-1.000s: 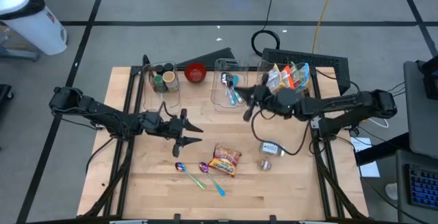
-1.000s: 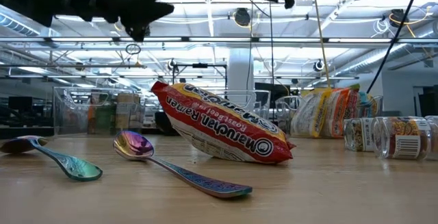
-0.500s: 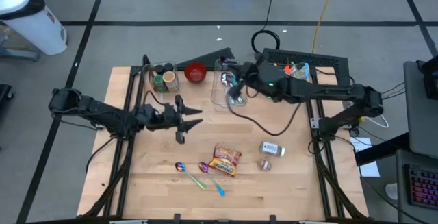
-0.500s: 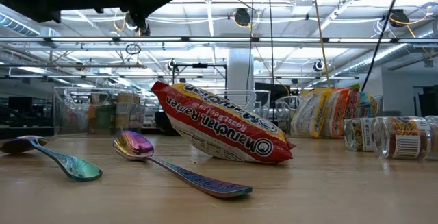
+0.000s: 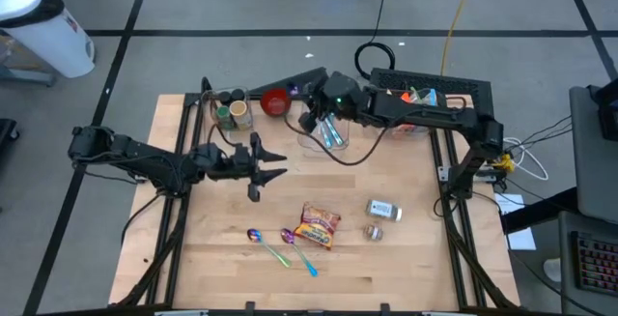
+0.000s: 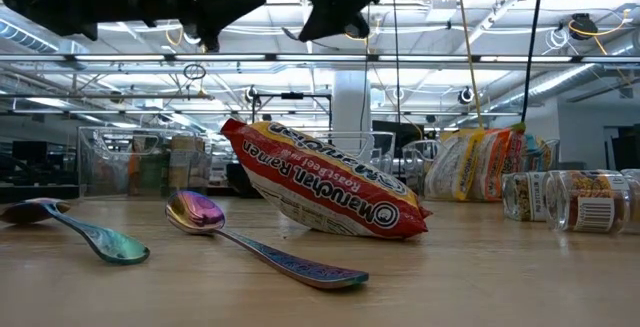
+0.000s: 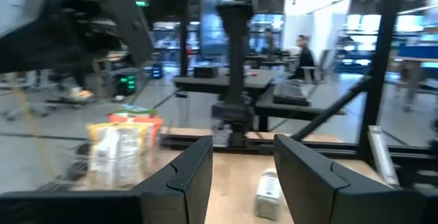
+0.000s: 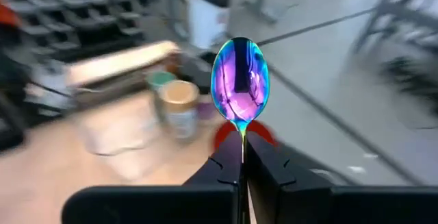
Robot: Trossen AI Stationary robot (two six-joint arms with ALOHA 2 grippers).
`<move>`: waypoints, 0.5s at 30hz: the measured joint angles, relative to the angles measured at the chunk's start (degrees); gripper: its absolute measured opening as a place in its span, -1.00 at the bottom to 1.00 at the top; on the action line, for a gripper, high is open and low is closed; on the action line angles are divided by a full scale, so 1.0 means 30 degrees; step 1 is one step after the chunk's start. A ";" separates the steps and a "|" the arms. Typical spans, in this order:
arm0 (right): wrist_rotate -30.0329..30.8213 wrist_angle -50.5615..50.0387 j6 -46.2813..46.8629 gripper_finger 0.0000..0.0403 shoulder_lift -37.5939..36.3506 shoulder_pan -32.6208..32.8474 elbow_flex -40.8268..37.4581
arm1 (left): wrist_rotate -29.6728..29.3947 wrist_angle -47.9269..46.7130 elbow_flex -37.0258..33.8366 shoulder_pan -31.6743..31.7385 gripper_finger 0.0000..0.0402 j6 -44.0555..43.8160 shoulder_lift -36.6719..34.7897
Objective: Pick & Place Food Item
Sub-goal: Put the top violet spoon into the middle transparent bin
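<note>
Pale wooden worktop (image 5: pixel 406 258) on grey floor; right gripper (image 8: pixel 241 161) pinches an iridescent metal spoon (image 8: pixel 240 80), left gripper (image 7: pixel 241 157) gapes empty, background seemingly workshop

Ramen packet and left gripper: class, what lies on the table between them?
Nothing; in the high view bare wood separates the ramen packet from the left gripper.

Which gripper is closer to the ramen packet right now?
Left. The left gripper hovers open just up-left of the ramen packet, mid-table. The right gripper is farther off, at the back by the red bowl, pinching a spoon.
</note>
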 joint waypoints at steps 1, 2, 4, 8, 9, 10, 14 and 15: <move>-0.0575 0.0036 0.0415 -1.00 0.0036 -0.0045 -0.0034 | 0.0372 -0.0011 0.0000 0.0000 -0.19 -0.0027 0.0000; -0.0814 -0.0050 0.0964 -1.00 0.0036 -0.0047 -0.0112 | 0.0713 -0.0027 0.0000 -0.0002 -0.19 -0.0090 -0.0001; -0.0779 0.0009 0.1901 -1.00 0.0052 0.0004 -0.0332 | 0.1257 -0.0090 0.0000 -0.0022 -0.19 -0.0249 0.0001; 0.1337 0.0023 0.3569 -1.00 0.0051 0.0219 -0.1029 | 0.1544 -0.0665 0.0000 -0.0051 -0.19 -0.0817 -0.0005; 0.1933 0.0023 0.3920 -1.00 0.0051 0.0261 -0.1247 | 0.1413 -0.0811 0.0000 -0.0051 -0.19 -0.1000 -0.0001; 0.2381 -0.0010 0.4159 -1.00 0.0058 0.0265 -0.1434 | 0.1282 -0.0952 0.0000 -0.0051 -0.19 -0.1073 -0.0002; 0.2888 0.0080 0.4455 -1.00 0.0058 -0.0057 -0.1731 | 0.0875 -0.1366 0.0000 -0.0051 -0.19 -0.1307 0.0002; 0.2868 0.0274 0.4536 -1.00 0.0049 -0.0164 -0.1814 | 0.0846 -0.1370 0.0000 -0.0051 -0.19 -0.1447 0.0002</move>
